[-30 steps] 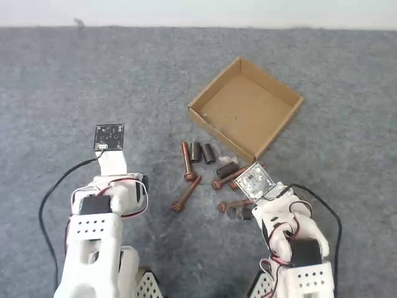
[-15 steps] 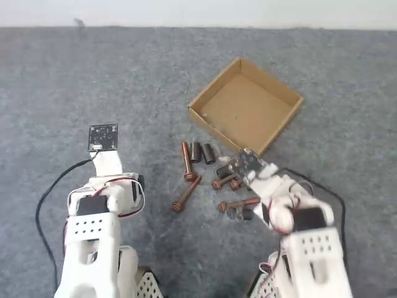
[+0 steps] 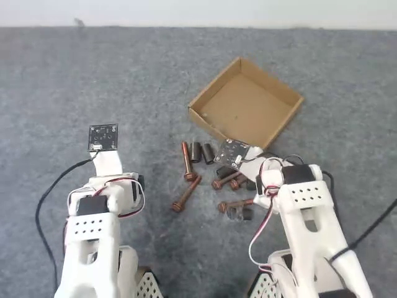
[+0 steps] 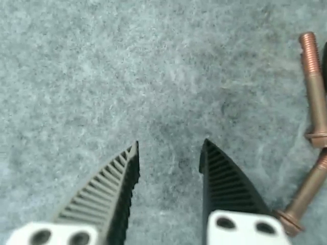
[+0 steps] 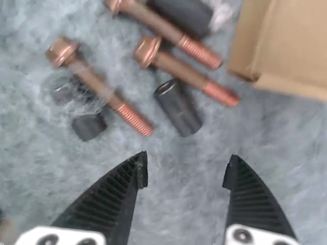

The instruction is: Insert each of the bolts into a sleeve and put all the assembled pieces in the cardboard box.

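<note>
High view: the right arm (image 3: 303,202) leans over the loose bolts (image 3: 187,194) and sleeves (image 3: 196,151) just short of the box (image 3: 217,133), apparently to pick a first piece.

Left wrist view: the left gripper (image 4: 171,148) hangs spread and empty above bare carpet (image 4: 102,61), with two bolts off to one finger's side. It is probably parked.

Right wrist view: the right gripper (image 5: 188,159) is spread wide and empty. A sleeve (image 5: 178,108) lies just ahead of its gap and is the likely target. The box corner lies further ahead, off to one side.
</note>
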Motion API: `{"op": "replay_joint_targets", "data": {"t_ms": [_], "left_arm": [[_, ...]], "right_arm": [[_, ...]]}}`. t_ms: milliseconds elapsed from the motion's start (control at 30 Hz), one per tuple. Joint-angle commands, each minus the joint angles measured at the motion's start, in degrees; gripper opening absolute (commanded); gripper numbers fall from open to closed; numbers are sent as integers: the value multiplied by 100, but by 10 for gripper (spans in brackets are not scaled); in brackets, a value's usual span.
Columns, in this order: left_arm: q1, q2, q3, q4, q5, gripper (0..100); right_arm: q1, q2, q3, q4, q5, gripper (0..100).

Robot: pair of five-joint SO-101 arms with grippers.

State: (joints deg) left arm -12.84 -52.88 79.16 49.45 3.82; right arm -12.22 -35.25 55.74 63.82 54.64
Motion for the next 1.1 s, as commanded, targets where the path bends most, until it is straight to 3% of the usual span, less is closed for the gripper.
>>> {"op": "replay_joint_targets", "data": {"t_ms": [0,467,767,1067], "left_arm": [[-35,35,-101,-114,26,187],[9,35,-110,-149,18,187],[9,35,-119,-149,18,187],[9,35,-119,-158,18,187]], "right_arm": [[-277,189,-308,-224,290,235],[-505,1684,-343,-1464,299,231],[-295,2563,-677,-1631,273,8],[233,2563,-738,-1525,273,6]]}}
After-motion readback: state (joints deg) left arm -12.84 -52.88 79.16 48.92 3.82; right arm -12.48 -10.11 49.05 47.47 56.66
